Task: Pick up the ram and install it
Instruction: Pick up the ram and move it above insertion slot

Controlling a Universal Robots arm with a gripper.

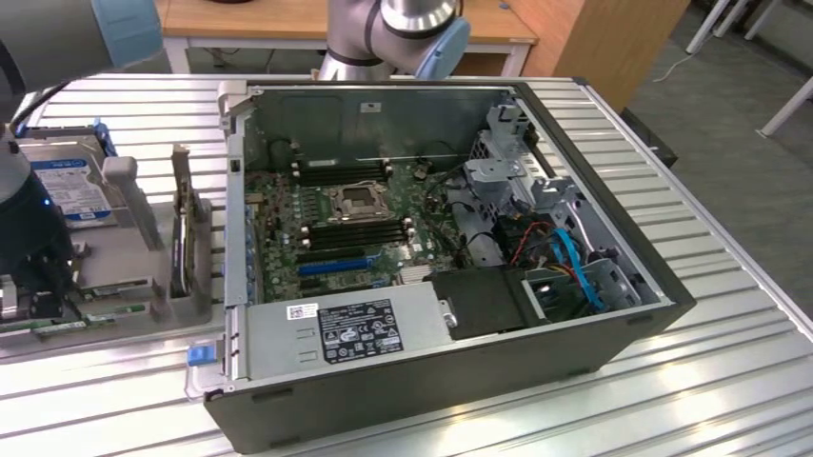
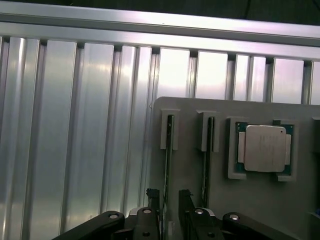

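Two ram sticks stand on edge in slots of a grey holder (image 2: 190,112). The nearer ram (image 2: 169,150) runs straight into the gap between my fingers, and the other ram (image 2: 206,160) stands beside it. My gripper (image 2: 169,200) is open, one dark finger (image 2: 153,199) on each side of the nearer stick, with a little space on both sides. In the exterior view the gripper (image 1: 38,307) hangs low over the green ram sticks (image 1: 99,315) at the exterior view's left edge, left of the open computer case (image 1: 445,371).
A silvery processor chip (image 2: 264,148) lies in a pocket of the holder beside the sticks. On the holder also stand an upright dark expansion card (image 1: 190,238) and a hard drive (image 1: 70,186). The motherboard (image 1: 343,224) lies open inside the case on the slatted metal table (image 1: 711,381).
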